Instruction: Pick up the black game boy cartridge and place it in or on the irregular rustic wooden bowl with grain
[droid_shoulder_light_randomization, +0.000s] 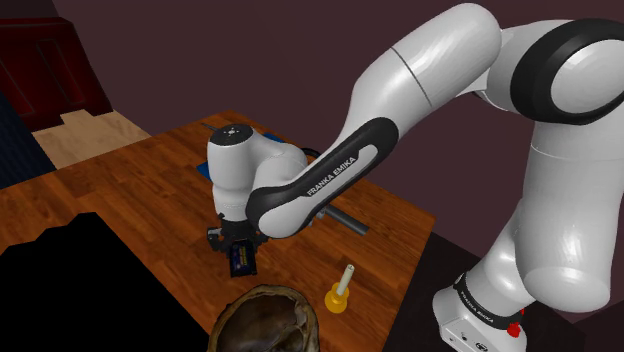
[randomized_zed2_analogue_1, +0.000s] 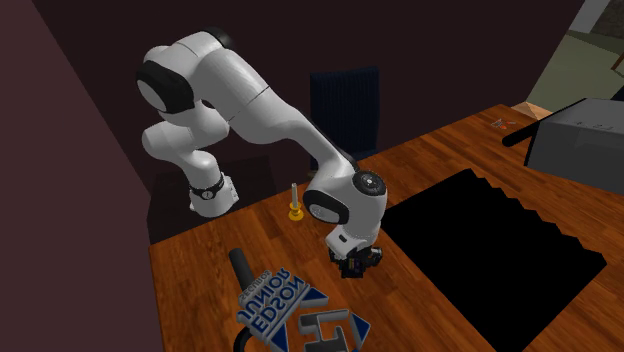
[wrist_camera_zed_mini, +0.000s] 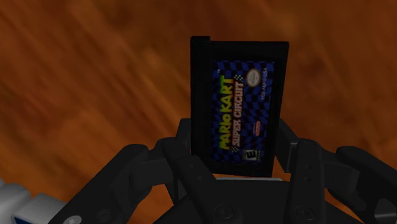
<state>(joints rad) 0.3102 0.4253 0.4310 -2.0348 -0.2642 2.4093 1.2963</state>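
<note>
Wooden table (droid_shoulder_light_randomization: 150, 200), dim room, maroon walls: a black area (randomized_zed2_analogue_1: 490, 250) cuts across the tabletop. My gripper (wrist_camera_zed_mini: 240, 156) is clamped on the black cartridge (wrist_camera_zed_mini: 240, 102), its "Mario Kart Super Circuit" label facing the wrist camera. I hold it over the wood, just beside the bowl (droid_shoulder_light_randomization: 265, 320). The shoulder view's lower edge cuts off part of the bowl, and my arm covers part of the table behind. The blue box (randomized_zed2_analogue_1: 270, 305) runs off the second exterior view's lower edge. On the table: one bowl, one yellow candlestick (droid_shoulder_light_randomization: 340, 295), one grey cylinder (droid_shoulder_light_randomization: 345, 218), one blue box, one dark grey case (randomized_zed2_analogue_1: 585, 140).
</note>
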